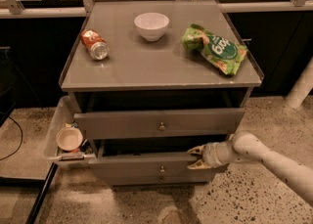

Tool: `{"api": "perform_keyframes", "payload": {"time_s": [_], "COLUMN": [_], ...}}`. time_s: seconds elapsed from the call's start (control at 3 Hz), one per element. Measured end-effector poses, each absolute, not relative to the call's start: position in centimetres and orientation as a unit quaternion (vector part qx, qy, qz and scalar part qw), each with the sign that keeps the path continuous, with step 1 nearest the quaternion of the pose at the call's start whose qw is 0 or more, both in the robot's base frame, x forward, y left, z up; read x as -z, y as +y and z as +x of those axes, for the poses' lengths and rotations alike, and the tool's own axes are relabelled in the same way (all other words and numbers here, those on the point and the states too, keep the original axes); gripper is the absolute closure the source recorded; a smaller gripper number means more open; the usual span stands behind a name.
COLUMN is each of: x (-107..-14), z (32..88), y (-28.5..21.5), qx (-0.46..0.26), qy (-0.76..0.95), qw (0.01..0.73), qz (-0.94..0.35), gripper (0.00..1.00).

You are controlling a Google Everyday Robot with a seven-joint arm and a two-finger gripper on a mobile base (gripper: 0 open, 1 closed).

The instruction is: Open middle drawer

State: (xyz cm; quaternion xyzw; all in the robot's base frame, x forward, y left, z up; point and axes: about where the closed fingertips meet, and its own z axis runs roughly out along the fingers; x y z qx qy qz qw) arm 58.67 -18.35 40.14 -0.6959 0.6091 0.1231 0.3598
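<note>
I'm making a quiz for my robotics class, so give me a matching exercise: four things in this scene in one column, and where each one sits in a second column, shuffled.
1. white round bowl
2. orange metal soda can
3. green crinkly snack bag
4. gripper

A. right side of the grey cabinet top
B. at the front of the grey flat-fronted middle drawer, toward its right end
C. back centre of the top
D. on its side, left part of the top

Pairs: 1-C, 2-D, 3-A, 4-B
</note>
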Motion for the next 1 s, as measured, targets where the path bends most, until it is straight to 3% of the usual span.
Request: {"api": "perform_keyframes", "payload": {"time_s": [0.67,1.0], "x": [-40.24,-40.24], "z": [57.6,57.6], "y": [-18.61,-18.6], "qx": [-0.124,-0.124], "qy": [0.609,0.609], "qw": [0.359,0.359], "qz": [-0.696,-0.696], "gripper": [0.99,0.0]}}
